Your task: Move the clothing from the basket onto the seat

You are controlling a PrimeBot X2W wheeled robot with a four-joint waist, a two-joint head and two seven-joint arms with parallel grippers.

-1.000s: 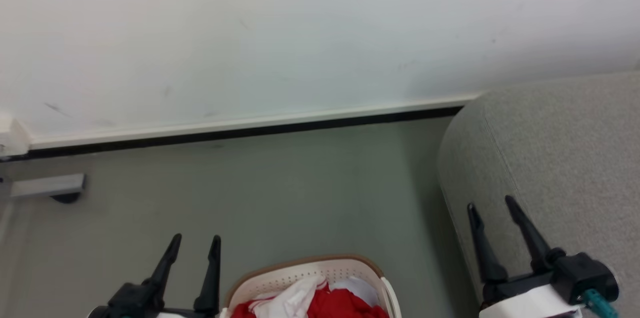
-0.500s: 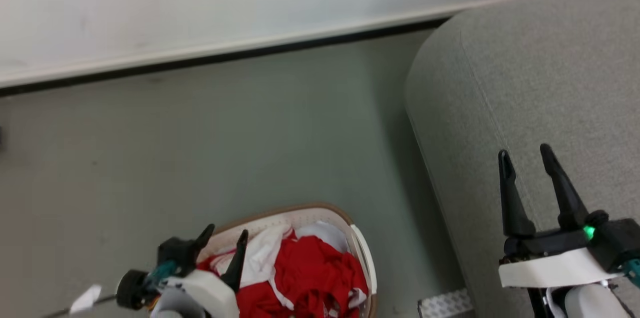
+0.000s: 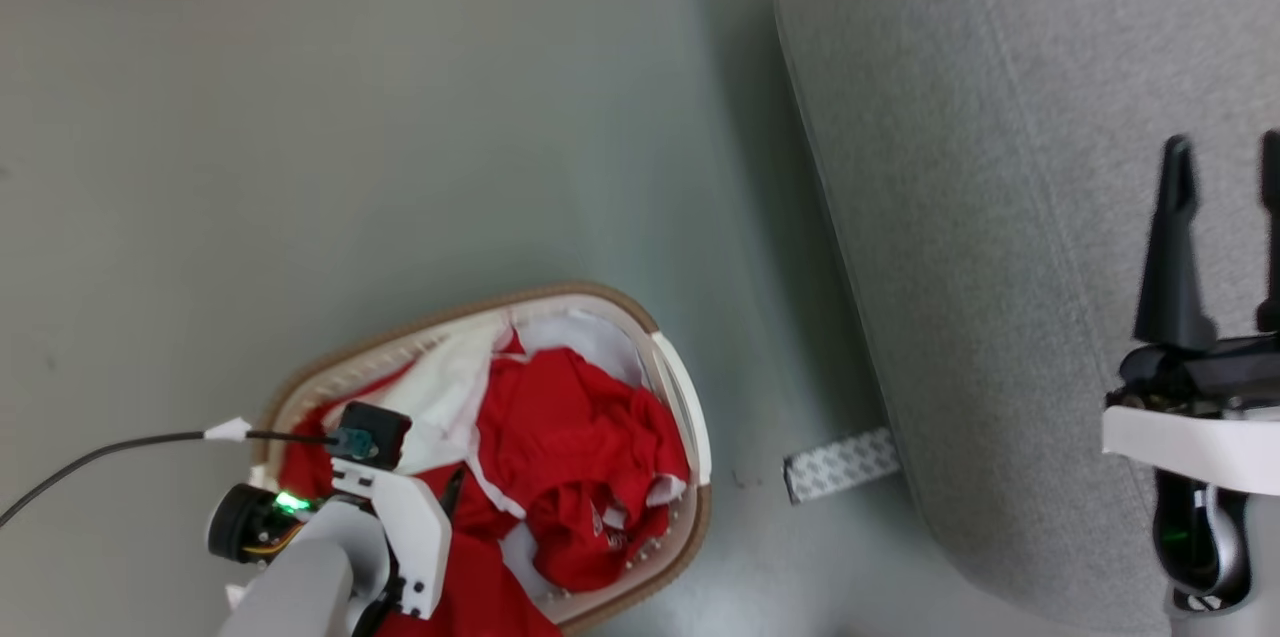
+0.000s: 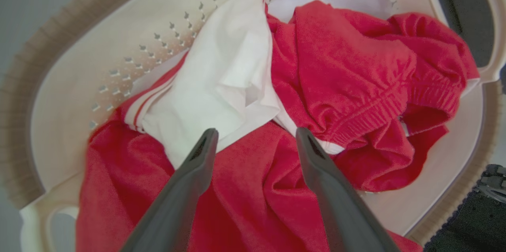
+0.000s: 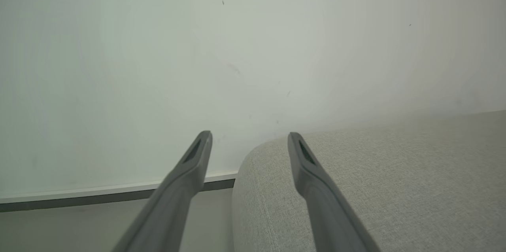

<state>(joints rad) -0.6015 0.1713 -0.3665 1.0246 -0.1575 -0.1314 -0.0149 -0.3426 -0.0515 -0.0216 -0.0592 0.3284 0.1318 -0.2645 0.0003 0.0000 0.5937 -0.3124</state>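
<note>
The basket (image 3: 600, 299) stands on the floor at lower left, left of the seat (image 3: 1000, 167). The red clothing (image 3: 580, 427) lies crumpled inside it, mixed with a white cloth (image 3: 450, 397) with red stripes at its edge. My left gripper (image 4: 256, 131) hangs open over the basket and points down into it. Its tips are just above the red clothing (image 4: 348, 70) and the edge of the white cloth (image 4: 221, 74), holding nothing. One of its fingers (image 3: 452, 494) shows past the wrist. My right gripper (image 3: 1225, 142) stands open and empty above the seat (image 5: 395, 188).
Grey floor (image 3: 350, 137) spreads around the basket. A pale patterned strip (image 3: 840, 465) lies on the floor at the seat's base. A black cable (image 3: 100, 452) trails left from my left wrist. A white wall with a dark baseboard (image 5: 118, 195) rises behind the seat.
The head camera has tilted down, bringing the whole basket into view. My left gripper has swung from beside the basket to above it, fingers now pointing down at the clothing. Both grippers stay open.
</note>
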